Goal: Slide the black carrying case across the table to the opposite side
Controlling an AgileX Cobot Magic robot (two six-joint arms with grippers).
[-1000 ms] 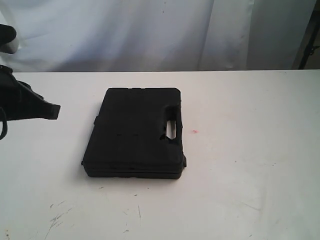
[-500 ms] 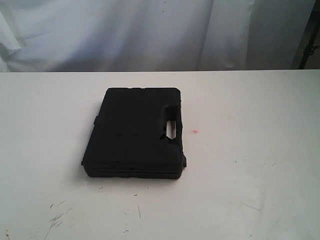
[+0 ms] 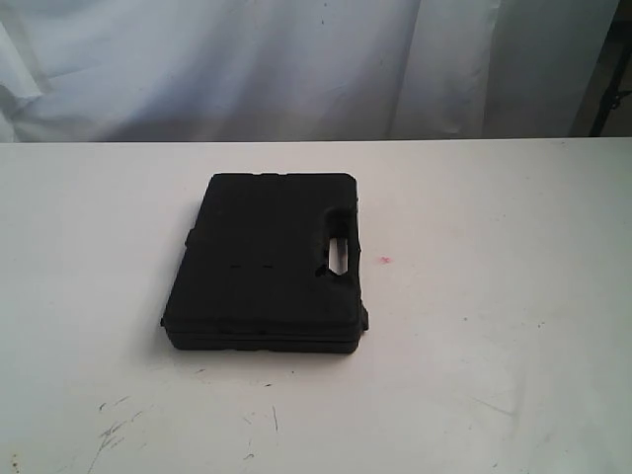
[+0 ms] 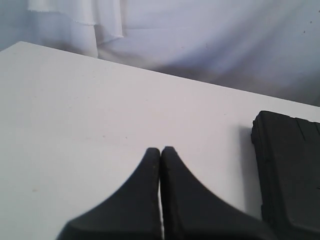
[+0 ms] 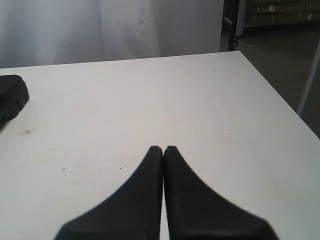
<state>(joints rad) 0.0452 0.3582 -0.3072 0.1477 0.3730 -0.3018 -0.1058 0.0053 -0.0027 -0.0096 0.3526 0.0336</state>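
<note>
The black carrying case [image 3: 267, 262] lies flat on the white table [image 3: 494, 296], a little left of the middle, its handle slot toward the right. No arm shows in the exterior view. In the left wrist view my left gripper [image 4: 160, 149] is shut with nothing in it, above bare table, and the case [image 4: 290, 170] lies off to one side, apart from it. My right gripper [image 5: 163, 148] is also shut and empty over bare table; a corner of the case [image 5: 11, 97] shows at the frame's edge, well away.
A small pink spot [image 3: 385, 260] marks the table just right of the case, also visible as the pink spot [image 5: 27, 132] in the right wrist view. Dark scuff marks [image 3: 114, 430] lie near the front left. White curtain [image 3: 247, 59] hangs behind the table. The table's right edge [image 5: 280, 95] drops to the floor.
The left arm, visible at the left edge of the exterior view one second ago, has withdrawn out of that view. The case has not moved.
</note>
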